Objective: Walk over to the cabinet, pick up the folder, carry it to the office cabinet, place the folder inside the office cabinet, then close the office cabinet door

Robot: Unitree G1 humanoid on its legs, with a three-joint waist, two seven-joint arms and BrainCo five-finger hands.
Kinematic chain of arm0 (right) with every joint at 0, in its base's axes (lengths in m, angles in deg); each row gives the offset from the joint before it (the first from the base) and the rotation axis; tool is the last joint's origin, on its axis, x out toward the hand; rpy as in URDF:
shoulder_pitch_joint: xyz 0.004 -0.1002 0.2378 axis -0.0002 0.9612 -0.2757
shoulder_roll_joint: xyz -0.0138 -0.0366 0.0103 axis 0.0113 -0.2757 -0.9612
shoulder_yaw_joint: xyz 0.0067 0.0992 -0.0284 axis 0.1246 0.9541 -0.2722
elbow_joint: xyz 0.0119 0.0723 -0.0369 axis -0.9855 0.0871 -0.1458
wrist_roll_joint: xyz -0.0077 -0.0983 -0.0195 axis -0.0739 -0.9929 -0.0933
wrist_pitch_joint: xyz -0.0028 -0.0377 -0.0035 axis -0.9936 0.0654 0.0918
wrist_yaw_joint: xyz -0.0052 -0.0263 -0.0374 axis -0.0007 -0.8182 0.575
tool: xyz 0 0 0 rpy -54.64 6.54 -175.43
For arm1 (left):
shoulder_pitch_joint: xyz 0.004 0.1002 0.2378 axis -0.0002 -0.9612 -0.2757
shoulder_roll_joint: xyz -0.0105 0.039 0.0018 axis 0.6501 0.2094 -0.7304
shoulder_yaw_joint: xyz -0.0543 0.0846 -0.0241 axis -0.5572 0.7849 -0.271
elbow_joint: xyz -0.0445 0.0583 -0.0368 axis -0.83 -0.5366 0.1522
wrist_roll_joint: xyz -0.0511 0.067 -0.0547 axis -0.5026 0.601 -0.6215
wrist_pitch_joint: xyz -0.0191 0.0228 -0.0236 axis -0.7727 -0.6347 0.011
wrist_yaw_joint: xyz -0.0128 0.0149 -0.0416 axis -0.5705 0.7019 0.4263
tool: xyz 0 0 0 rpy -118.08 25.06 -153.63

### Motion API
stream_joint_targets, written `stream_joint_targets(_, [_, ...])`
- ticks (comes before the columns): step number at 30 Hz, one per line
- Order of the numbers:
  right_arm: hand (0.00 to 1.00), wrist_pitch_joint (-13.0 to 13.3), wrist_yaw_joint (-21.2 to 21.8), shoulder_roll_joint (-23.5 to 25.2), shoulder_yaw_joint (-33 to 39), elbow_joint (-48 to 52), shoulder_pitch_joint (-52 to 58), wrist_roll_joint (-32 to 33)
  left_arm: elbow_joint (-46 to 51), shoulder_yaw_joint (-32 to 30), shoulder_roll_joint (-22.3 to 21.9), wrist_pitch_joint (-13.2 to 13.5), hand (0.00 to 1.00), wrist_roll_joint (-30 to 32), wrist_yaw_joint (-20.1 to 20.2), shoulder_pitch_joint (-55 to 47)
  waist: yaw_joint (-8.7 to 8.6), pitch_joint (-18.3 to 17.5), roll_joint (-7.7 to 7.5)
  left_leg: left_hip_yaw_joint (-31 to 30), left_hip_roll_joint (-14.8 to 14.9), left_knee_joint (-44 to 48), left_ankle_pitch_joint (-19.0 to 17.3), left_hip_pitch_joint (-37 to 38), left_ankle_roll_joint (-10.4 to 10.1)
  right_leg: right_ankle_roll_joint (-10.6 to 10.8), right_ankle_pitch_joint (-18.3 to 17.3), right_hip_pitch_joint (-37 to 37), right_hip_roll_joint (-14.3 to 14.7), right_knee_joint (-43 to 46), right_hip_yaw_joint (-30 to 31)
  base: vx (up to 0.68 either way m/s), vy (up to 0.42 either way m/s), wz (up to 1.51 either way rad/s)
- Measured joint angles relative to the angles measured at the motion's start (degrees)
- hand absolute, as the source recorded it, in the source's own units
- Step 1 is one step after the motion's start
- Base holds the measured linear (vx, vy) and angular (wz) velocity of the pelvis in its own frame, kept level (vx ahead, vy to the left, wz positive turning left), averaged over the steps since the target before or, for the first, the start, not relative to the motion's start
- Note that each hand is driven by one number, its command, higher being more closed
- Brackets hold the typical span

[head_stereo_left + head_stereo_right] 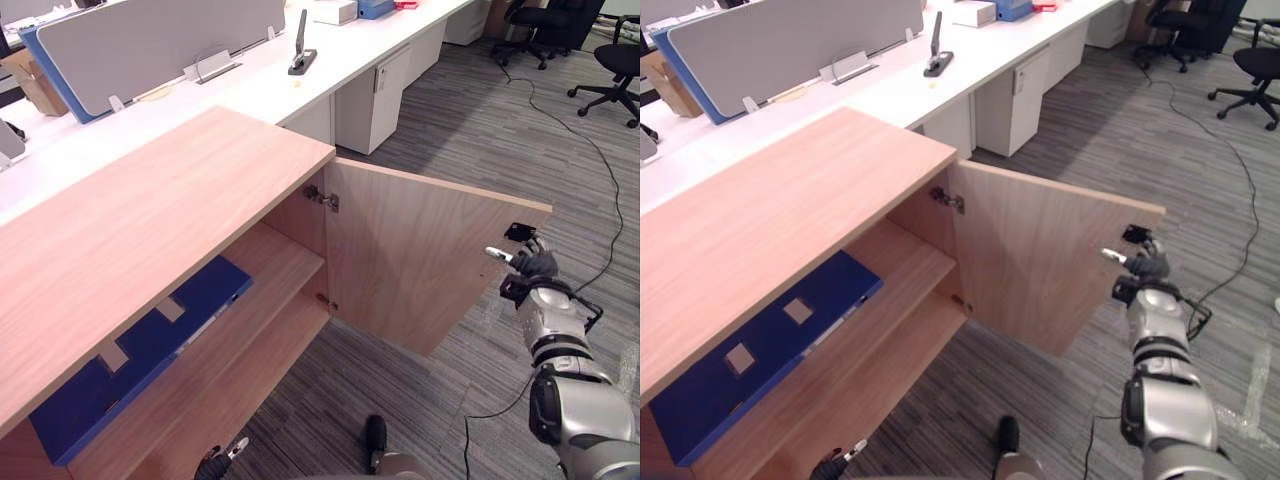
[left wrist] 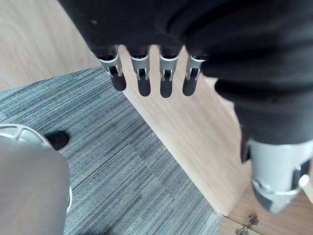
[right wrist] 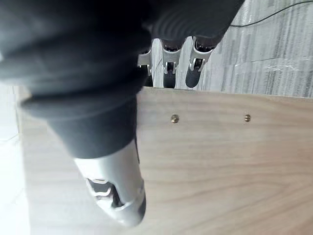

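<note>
so the blue folder (image 1: 150, 350) is already lying flat on the upper shelf (image 1: 270, 260) inside the office cabinet (image 1: 130, 230), tucked toward the left end, with a couple of pale labels on its cover. The door (image 1: 420, 260) hangs wide open, swung out over the grey carpet (image 1: 470, 130).

The right hand (image 1: 535, 265) is up at the door's outer top corner. The head cameras show it right against that edge. Honestly can't tell if it's gripping the door or just resting on it. The right wrist view puts the hand (image 3: 112, 196) hard against the wood and picks up two small screws (image 3: 174, 118) in the door's face, which the head views don't catch.

The left hand (image 1: 215, 462) just pokes in at the bottom of the head views, near the cabinet's lower front. Its own wrist view is way clearer: fingers (image 2: 145, 78) straight and relaxed, holding nothing, hanging over the carpet beside a wood panel.

The head views also take in a hinge (image 1: 322, 197), a long white desk (image 1: 260, 85) behind the cabinet, a grey divider panel (image 1: 150, 40) and black office chairs (image 1: 615, 65)
</note>
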Motion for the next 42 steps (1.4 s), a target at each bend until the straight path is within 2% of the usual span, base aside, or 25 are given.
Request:
stream_joint_targets(5, [0.00, 0.6, 0.1, -1.6, -1.7, 0.0, -2.5, 3.8, 0.0, 0.0, 0.0, 0.0, 0.00, -0.1, 0.1, -0.4, 0.06, 0.4, -0.01, -0.1, 0.0, 0.0, -0.4, 0.2, 0.0, 0.0, 0.0, -0.1, 0.2, -0.1, 0.0, -0.05, 0.038, -0.02])
stream_joint_targets(12, [0.00, 1.5, 1.8, -4.6, -2.5, 0.0, -7.9, 5.5, 0.0, 0.3, -0.1, 0.6, 0.00, -0.2, 0.1, -0.3, 0.06, 1.5, 0.10, -0.7, 0.1, 0.0, -0.4, -0.1, 0.0, 0.0, 0.0, -0.3, 0.0, -0.1, -0.1, -0.03, 0.051, 0.01])
stream_joint_targets(17, [0.00, 1.6, 2.5, -5.8, -7.3, -0.1, -8.1, 6.3, 0.0, 2.3, 0.0, 0.8, 0.00, -0.2, 0.2, -0.1, 0.16, 1.8, 0.17, -2.1, 0.1, -0.1, -0.5, -0.3, 0.0, 0.0, 0.0, -0.6, 0.1, -0.1, -0.3, -0.02, 0.053, -0.02])
stream_joint_targets(21, [0.00, 1.9, 5.6, -6.7, -12.5, 0.4, -7.5, 3.6, 0.0, 2.7, 0.0, 0.7, 0.00, 0.1, 1.5, 0.4, -0.29, 1.9, 0.15, -2.1, 0.5, -0.1, -0.6, -1.1, -0.2, 0.0, 0.0, -1.4, 0.5, -0.1, -0.3, -0.04, 0.044, -0.07])
stream_joint_targets(23, [0.00, 1.9, 6.8, -6.9, -13.5, 1.2, -6.8, 0.0, 0.0, 3.9, 0.2, 0.7, 0.00, 0.3, 2.0, 0.8, -0.36, 1.8, 0.08, -2.1, 1.1, 0.1, -0.6, -1.1, -0.4, 0.0, 0.0, -1.4, 1.1, -0.1, -0.3, -0.04, 0.016, -0.06])
stream_joint_targets(27, [0.00, 2.4, 8.2, -6.8, -14.8, 2.9, -5.1, -2.9, -0.1, 5.5, 0.3, 0.7, 0.00, 0.7, 3.0, 1.9, -0.35, 1.7, -0.17, -2.0, 1.9, 0.5, -0.6, -1.1, -0.8, -0.1, -0.1, -1.4, 2.0, -0.1, -0.3, -0.05, 0.013, -0.05])
stream_joint_targets(33, [0.00, 2.7, 8.5, -4.1, -14.6, 3.7, -3.1, -7.5, -1.4, 6.3, 0.3, 0.4, 0.00, 1.6, 3.7, 3.5, -0.30, 0.9, -1.64, -2.1, 2.9, 1.0, -0.7, -1.2, -1.1, -0.1, -0.1, -1.4, 2.9, -0.1, -0.4, -0.07, 0.011, -0.04])
stream_joint_targets(36, [0.00, 2.3, 8.5, -3.9, -16.1, 7.2, -1.1, -10.7, -1.4, 6.2, 0.3, 0.1, 0.00, 2.6, 3.8, 3.7, -0.46, 0.5, -2.31, -2.2, 3.1, 1.0, -1.1, -1.2, -0.8, -0.1, -0.1, -1.4, 3.2, -0.1, -0.4, -0.05, 0.021, -0.04])
stream_joint_targets(39, [0.00, 0.7, 9.6, -11.1, -29.3, 18.5, 3.0, -14.3, -1.4, 4.7, 0.7, 0.0, 0.00, 2.6, 3.8, 3.2, -1.98, -0.2, -2.79, -1.9, 3.4, 0.9, -1.1, -1.5, -0.9, -0.1, 0.0, -2.0, 3.7, 0.2, -0.3, -0.02, 0.024, -0.12])
stream_joint_targets(40, [0.00, 0.1, 10.9, -14.3, -33.7, 22.9, 4.0, -14.3, -1.4, 4.2, 1.0, 0.0, 0.00, 2.5, 3.7, 2.9, -2.71, -0.3, -2.94, -1.9, 3.5, 0.9, -1.0, -1.5, -0.8, -0.2, 0.1, -2.1, 4.0, 0.2, -0.3, 0.00, 0.008, -0.14])
stream_joint_targets(41, [0.00, -0.1, 14.4, -19.6, -38.8, 30.7, 6.3, -13.6, -1.3, 3.8, 1.7, 0.0, 0.00, 2.5, 3.6, 2.4, -3.49, -1.4, -3.49, -1.6, 3.5, 1.0, -1.1, -2.3, -0.8, -1.6, 0.9, -3.2, 4.4, 0.2, 0.0, 0.00, 0.004, -0.17])
stream_joint_targets(42, [0.00, -0.1, 16.0, -21.7, -40.7, 34.0, 7.0, -12.2, -1.3, 3.4, 1.9, 0.0, 0.00, 2.5, 3.6, 2.4, -3.79, -1.7, -3.66, -1.4, 3.5, 1.0, -1.1, -2.4, -0.7, -1.6, 0.9, -3.5, 4.7, 0.2, 0.2, 0.00, 0.002, -0.23])
